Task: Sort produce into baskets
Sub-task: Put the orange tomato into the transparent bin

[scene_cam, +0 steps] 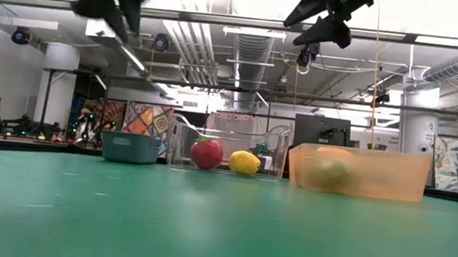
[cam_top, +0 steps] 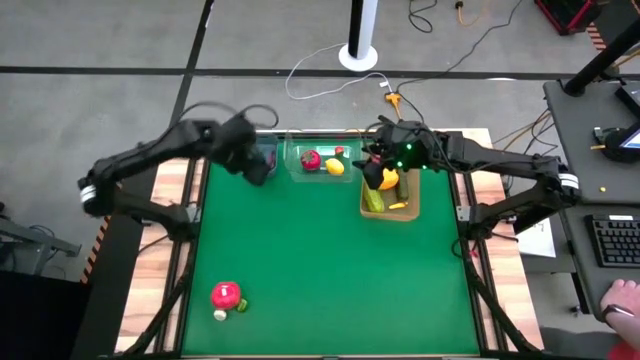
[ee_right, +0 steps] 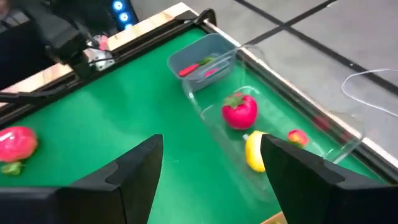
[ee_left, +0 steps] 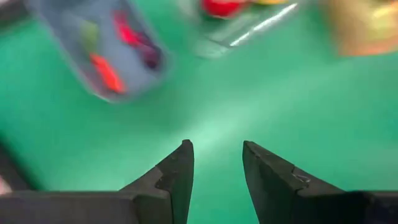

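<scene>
Three containers sit in a row along the 12 o'clock edge of the green table (cam_top: 330, 270). Blue-grey bin (cam_top: 266, 152) at approx 11 o'clock: holds a couple of red/orange strips plus a green bit, blurred in the left wrist view, so can't name them. Clear tub (cam_top: 322, 160) at 12, just beside the bin: red round fruit w/ green top (cam_top: 311, 159), lemon (cam_top: 335, 167), and a small red piece (ee_right: 297, 137) near the far wall. Tan tray (cam_top: 392, 195) at approx 1 o'clock, beside the tub: green cucumber (cam_top: 374, 200) and a yellow piece (cam_top: 397, 206); the rest is hidden under the R arm. Left gripper (ee_left: 216, 163) is above the mat just off the bin, toward 6 o'clock from it; fingers parted by a narrow gap, nothing between them. Right gripper (ee_right: 211, 165) is raised over the tray's 12 o'clock end, fingers spread wide, nothing held. Loose produce: a red-pink round piece (cam_top: 226, 295) w/ a small pale-green bit (cam_top: 220, 314) touching it, down at approx 7 o'clock on the mat, well apart from both grippers and all containers. A person's hand (cam_top: 622, 300) shows at the 4 o'clock corner, off the table.
</scene>
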`<action>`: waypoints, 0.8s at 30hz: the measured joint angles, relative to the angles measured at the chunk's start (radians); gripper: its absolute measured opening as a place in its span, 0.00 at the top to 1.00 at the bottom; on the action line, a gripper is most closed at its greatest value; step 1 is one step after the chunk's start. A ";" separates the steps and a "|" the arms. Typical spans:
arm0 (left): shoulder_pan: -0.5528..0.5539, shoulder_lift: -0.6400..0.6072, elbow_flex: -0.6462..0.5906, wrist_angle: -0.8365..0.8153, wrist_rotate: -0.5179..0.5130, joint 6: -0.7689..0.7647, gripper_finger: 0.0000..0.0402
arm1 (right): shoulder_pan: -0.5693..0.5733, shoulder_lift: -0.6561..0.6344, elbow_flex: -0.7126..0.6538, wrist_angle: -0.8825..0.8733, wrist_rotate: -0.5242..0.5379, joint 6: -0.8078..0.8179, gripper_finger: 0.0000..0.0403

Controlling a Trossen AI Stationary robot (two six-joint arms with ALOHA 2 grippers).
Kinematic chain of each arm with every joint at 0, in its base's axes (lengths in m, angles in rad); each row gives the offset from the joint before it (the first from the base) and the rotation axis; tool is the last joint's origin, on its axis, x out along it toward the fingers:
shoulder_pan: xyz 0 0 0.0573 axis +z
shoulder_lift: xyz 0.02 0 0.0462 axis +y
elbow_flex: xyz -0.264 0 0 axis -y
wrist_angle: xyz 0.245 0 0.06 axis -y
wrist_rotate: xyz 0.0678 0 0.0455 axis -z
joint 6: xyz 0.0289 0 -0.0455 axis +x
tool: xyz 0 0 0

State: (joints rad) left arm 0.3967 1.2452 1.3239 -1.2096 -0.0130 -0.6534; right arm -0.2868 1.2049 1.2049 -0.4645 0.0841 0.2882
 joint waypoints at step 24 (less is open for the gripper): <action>-1.232 0.073 -0.029 -0.188 0.118 -1.654 0.42 | -0.052 0.269 0.108 0.156 -0.441 -0.103 0.31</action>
State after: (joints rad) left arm -0.8353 1.3180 1.2949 -1.3981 0.1048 -2.3075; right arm -0.3389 1.4741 1.3124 -0.3083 -0.3573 0.1848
